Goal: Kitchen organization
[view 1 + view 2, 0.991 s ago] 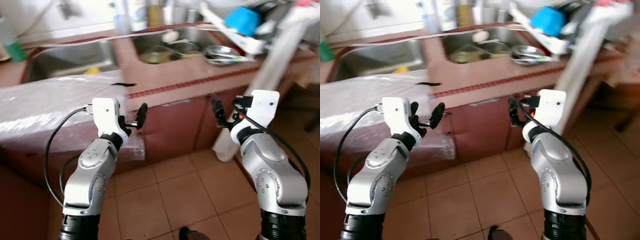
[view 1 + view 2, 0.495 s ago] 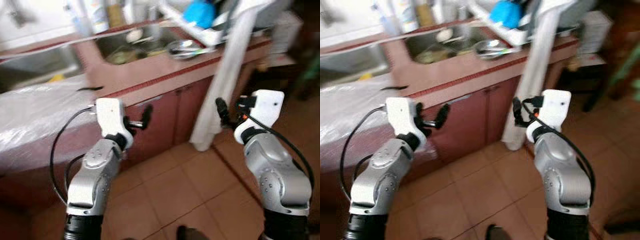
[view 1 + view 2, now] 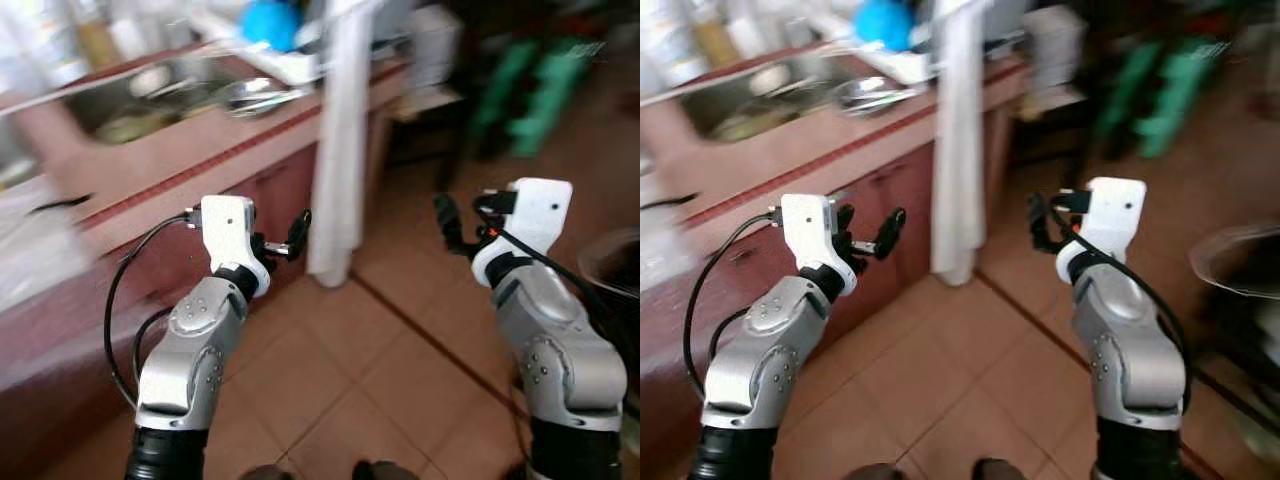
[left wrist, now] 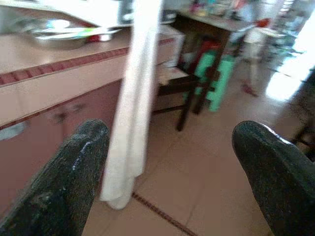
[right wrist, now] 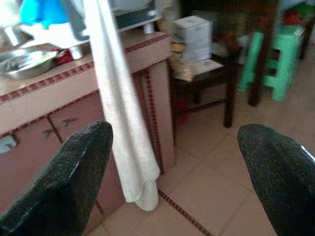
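- The left pincer [image 3: 283, 240] is raised in front of the robot over the tiled floor [image 3: 400, 370], its two black fingers spread wide apart with nothing between them.
- The right pincer [image 3: 447, 222] is held up at the same height, also well open and empty; its wrist view shows both fingers [image 5: 74, 177] far apart at the frame's edges.
- A reddish-brown kitchen surface [image 3: 190, 150] runs along the robot's left, with cabinet doors [image 3: 280, 200] below it.
- On that surface sits a metal bowl [image 5: 22, 61], beside a white rack [image 3: 290, 65] carrying something blue [image 3: 270, 20]; the head views are blurred here.
- A sink [image 3: 130, 95] is set into the surface further back, with dishes inside that cannot be made out clearly.
- A long white cloth [image 3: 340, 140] hangs from above down the end of the surface, its lower end near the floor.
- Beyond it stand a dark wooden table [image 5: 206, 73] with a white box [image 5: 194, 32] on it, and a green stool [image 5: 273, 59].
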`<state>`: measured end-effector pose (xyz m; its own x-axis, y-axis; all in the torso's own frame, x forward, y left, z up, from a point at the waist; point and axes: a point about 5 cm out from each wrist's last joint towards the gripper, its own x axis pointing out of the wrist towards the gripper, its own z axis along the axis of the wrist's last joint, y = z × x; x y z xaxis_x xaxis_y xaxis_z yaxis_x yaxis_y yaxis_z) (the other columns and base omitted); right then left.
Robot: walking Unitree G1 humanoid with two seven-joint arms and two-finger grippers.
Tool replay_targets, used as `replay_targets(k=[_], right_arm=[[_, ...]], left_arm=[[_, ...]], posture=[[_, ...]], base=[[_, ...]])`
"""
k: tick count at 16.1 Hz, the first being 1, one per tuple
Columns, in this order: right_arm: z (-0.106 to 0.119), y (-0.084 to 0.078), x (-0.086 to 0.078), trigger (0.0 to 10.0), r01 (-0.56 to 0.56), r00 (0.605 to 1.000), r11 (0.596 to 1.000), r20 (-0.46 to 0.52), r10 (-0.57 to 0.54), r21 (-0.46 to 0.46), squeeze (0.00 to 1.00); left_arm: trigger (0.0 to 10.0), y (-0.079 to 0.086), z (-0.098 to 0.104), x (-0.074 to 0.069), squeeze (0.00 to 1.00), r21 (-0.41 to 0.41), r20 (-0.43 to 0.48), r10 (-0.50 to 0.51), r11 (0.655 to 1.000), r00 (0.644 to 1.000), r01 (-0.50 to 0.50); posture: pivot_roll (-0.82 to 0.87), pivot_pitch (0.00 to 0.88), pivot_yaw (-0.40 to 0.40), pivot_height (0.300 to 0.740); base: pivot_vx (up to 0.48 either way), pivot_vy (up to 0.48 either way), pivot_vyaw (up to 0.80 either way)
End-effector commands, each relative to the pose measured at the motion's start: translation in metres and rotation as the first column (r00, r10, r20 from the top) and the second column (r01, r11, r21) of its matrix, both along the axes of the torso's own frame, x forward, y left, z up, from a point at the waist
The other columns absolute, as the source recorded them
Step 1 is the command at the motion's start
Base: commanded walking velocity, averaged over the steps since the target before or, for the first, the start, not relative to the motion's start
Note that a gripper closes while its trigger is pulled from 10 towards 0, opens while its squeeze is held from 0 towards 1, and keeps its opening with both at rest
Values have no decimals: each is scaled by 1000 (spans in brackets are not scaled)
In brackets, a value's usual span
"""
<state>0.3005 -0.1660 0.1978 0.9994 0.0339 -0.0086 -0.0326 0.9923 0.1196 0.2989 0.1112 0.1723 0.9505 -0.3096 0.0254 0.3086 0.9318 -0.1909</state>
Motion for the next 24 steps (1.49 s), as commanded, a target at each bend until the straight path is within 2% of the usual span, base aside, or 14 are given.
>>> replay_targets(k=[1,11,19,21,23,24], right_arm=[[3,5,-1,10000,-14,1000,1000,12,14,-3,0],[4,5,-1,10000,-12,1000,1000,27,12,-2,0],[5,6,0,10000,-10,999,1000,33,10,2,0],[5,7,1,10000,-12,999,1000,35,12,4,0],[5,7,1,10000,-11,999,1000,36,11,5,0],[5,7,1,10000,-10,999,1000,36,10,6,0]], left_arm=[[10000,5,2,0,0,-13,-1,17,1000,1000,-17],[10000,8,8,3,0,6,42,25,1000,999,-25],[10000,5,10,2,0,11,66,-10,1000,998,9],[10000,6,8,1,0,0,43,0,1000,999,0],[10000,6,7,0,0,40,60,-10,999,998,8],[10000,5,6,0,0,19,46,-16,1000,999,15]], posture=[[-41,139,63,740],[-41,137,67,740],[-38,139,66,740],[-36,136,67,740],[-34,135,69,740],[-32,135,70,740]], base=[[0,0,-788],[0,0,-59],[322,0,0],[268,0,0],[244,0,0],[270,0,0]])
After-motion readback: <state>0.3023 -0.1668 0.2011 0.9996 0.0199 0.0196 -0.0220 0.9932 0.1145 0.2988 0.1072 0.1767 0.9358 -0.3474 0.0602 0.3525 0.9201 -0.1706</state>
